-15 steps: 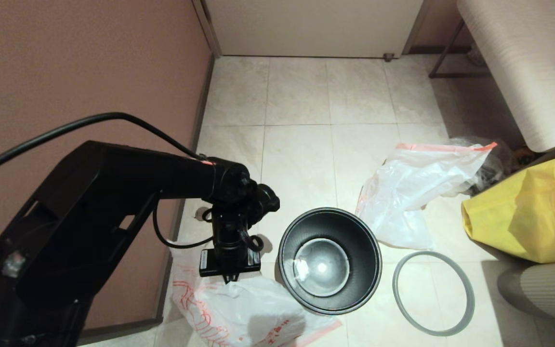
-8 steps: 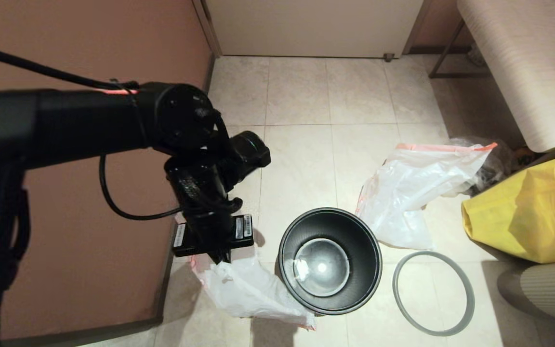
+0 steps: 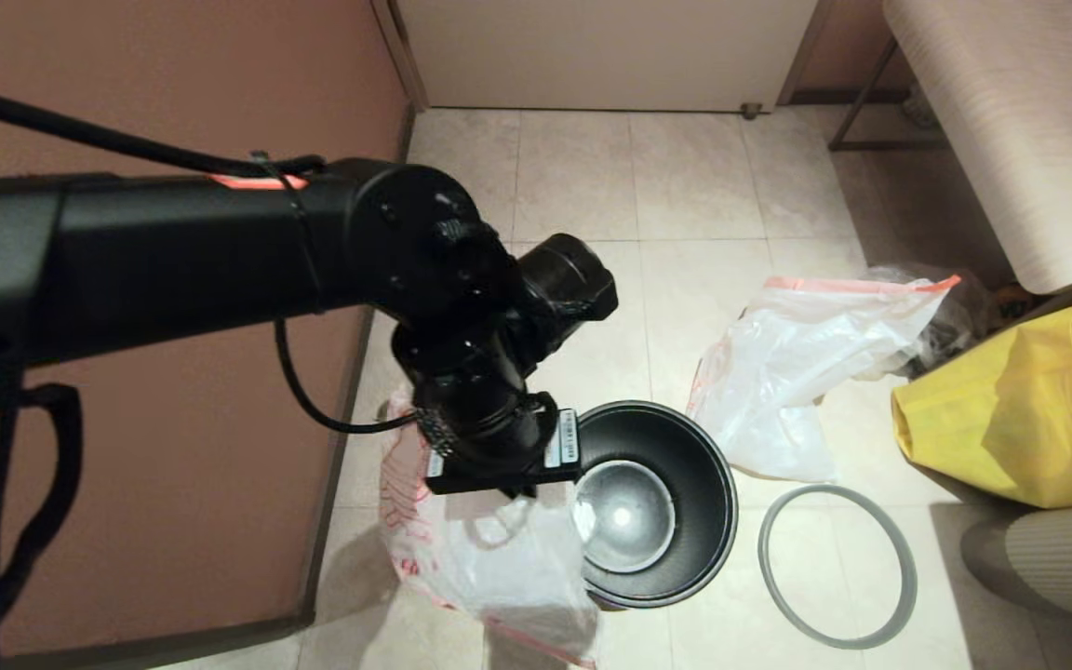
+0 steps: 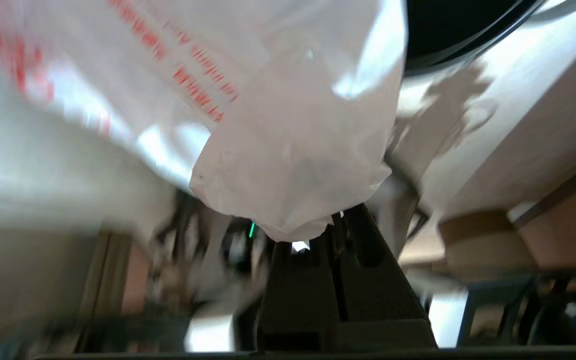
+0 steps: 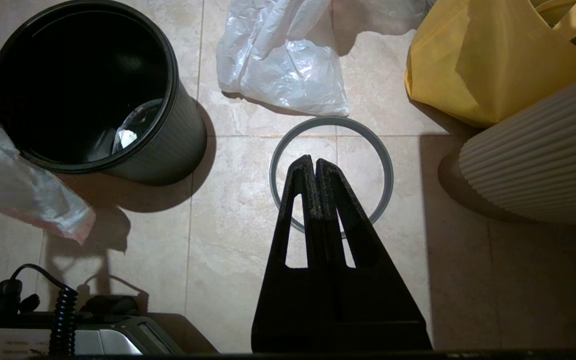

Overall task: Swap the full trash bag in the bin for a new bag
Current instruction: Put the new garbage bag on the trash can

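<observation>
Left wrist: new bag [image 4: 288, 165] red lettering unreadable.

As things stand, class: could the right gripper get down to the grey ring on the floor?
Probably yes. The right gripper hangs shut to the near side of the grey ring, nothing between them; the bin and full trash bag lie aside.

Left gripper [image 4: 335, 222] raised, pointing down, jaws clamped; right gripper [image 5: 313, 162] parked higher, jaws together.

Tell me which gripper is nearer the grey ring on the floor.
Right. The right gripper hangs shut to the near side of the grey ring. The left gripper, shut on the new bag, is on the wall side of the bin.
</observation>
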### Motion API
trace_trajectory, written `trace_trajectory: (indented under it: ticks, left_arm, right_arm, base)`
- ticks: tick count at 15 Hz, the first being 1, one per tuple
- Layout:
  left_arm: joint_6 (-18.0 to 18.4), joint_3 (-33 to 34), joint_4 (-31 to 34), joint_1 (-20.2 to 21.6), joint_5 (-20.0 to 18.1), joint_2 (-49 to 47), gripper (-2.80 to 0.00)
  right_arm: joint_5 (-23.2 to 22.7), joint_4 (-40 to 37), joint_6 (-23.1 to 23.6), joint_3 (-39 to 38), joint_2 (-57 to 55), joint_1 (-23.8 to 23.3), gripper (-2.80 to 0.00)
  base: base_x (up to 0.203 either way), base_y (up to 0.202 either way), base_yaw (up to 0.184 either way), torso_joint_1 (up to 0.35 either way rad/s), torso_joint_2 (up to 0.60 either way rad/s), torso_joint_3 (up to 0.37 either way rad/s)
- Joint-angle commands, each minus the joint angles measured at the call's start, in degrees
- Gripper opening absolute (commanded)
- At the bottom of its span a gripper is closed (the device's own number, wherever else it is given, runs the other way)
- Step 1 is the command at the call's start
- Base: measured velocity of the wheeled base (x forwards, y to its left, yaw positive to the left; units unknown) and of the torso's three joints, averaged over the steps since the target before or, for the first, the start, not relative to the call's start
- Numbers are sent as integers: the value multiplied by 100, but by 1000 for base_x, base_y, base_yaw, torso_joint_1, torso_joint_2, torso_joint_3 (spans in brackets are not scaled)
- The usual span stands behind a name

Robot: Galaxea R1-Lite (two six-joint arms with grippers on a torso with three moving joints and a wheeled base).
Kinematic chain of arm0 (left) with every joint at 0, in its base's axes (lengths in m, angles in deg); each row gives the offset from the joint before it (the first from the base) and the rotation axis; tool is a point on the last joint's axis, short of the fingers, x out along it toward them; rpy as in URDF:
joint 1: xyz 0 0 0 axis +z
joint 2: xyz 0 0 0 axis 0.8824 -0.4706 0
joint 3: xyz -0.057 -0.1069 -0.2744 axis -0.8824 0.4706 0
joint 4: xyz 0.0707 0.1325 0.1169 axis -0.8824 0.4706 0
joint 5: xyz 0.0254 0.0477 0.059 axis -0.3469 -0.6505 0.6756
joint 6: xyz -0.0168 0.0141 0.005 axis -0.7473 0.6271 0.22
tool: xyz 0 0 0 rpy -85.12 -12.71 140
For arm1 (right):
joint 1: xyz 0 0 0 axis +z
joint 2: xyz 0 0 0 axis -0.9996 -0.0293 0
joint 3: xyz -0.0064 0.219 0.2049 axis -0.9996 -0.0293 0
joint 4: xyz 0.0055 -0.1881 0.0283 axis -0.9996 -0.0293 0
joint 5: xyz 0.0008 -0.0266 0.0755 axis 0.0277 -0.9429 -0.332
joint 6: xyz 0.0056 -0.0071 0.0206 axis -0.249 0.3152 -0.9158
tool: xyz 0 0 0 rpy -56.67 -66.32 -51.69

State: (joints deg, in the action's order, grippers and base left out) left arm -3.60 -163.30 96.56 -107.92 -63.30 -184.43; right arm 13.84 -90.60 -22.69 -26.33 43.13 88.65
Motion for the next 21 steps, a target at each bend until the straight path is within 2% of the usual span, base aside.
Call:
trace_trajectory:
  ticks: [1,3,6,10,13,14,15,18,21]
  left_arm:
    - [178,-18,-906,-89,51,-487,-280]
    - [482,-40,-1960,-220,212,-934,-280]
    - [1150,-54,-3526,-271,684,-1927,-280]
    - [2372,-127,-5457,-120,1163,-3332,-280]
    - [3713,-149,-7053,265,1590,-4391,-280]
    - [4020,-152,-7385,392,1721,-4621,-280]
    - [4158,-155,-7518,481,1787,-4689,-280]
    - [4229,-155,-7553,513,1729,-4724,-280]
    - [4170,-148,-7559,439,1756,-4490,-280]
  right_arm:
    - [0,-2,0,1,-5,2,-280]
    - [-6,-2,0,1,-5,2,-280]
    - [-6,-2,0,1,-5,2,-280]
    - [-6,-3,0,1,-5,2,-280]
    - [2,-2,0,1,-5,2,-280]
    - [-6,-2,0,1,-5,2,-280]
    - [2,-2,0,1,-5,2,-280]
    - [-6,-2,0,1,-5,2,-280]
    - [-6,-9,0,1,-5,2,-280]
  base:
    - [0,0,0,0,0,0]
    - [0,0,0,0,0,0]
    - [0,0,0,0,0,0]
    - [0,0,0,0,0,0]
    - [0,0,0,0,0,0]
    - [0,0,0,0,0,0]
    - [0,0,0,0,0,0]
    - [0,0,0,0,0,0]
    - [0,0,0,0,0,0]
